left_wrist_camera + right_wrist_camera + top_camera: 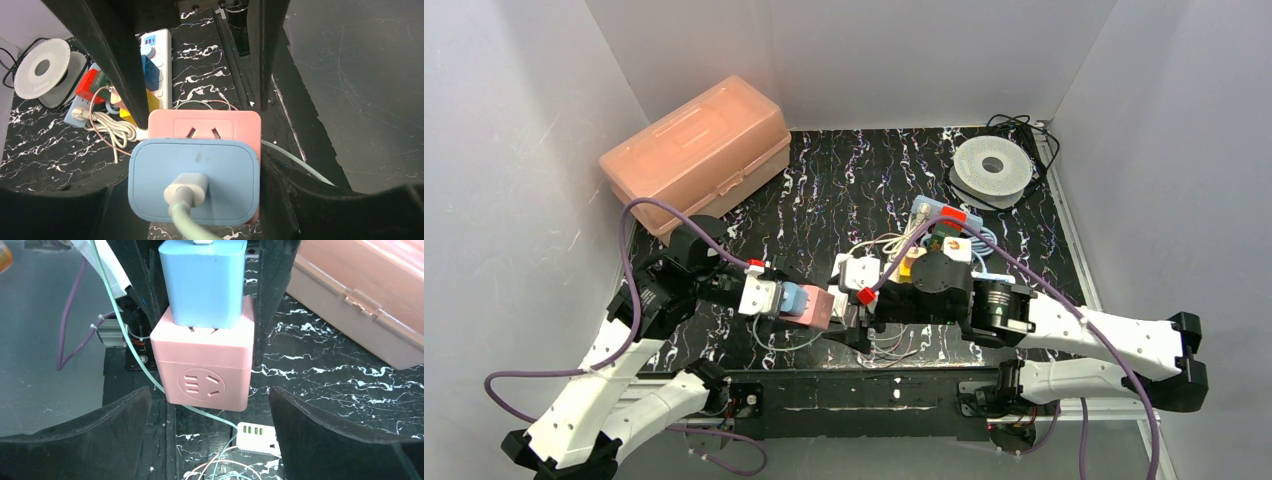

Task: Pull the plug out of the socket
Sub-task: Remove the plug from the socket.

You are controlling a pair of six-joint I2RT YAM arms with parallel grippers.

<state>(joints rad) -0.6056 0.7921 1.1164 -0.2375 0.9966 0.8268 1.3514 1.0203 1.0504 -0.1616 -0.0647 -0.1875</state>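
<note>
A blue plug (pixel 194 185) with a pale green cable sits pushed against a pink socket cube (pixel 205 124). My left gripper (pixel 195 200) is shut on the blue plug's sides and holds plug and cube above the table. In the top view the plug (pixel 793 298) and cube (pixel 821 308) hang between both arms. My right gripper (pixel 210 405) is open, with its fingers on either side of the pink cube (pixel 202 365) and a gap on the right side. The blue plug (pixel 205 280) sits on the cube's far face. In the top view my left gripper (pixel 786 300) faces my right gripper (pixel 852 325).
A salmon plastic box (pixel 694 150) stands at the back left. A white spool (pixel 991 168) sits at the back right. A power strip (pixel 939 232) with coloured plugs and coiled cables lies mid-right. A white USB charger (pixel 257 437) and loose wires lie under the cube.
</note>
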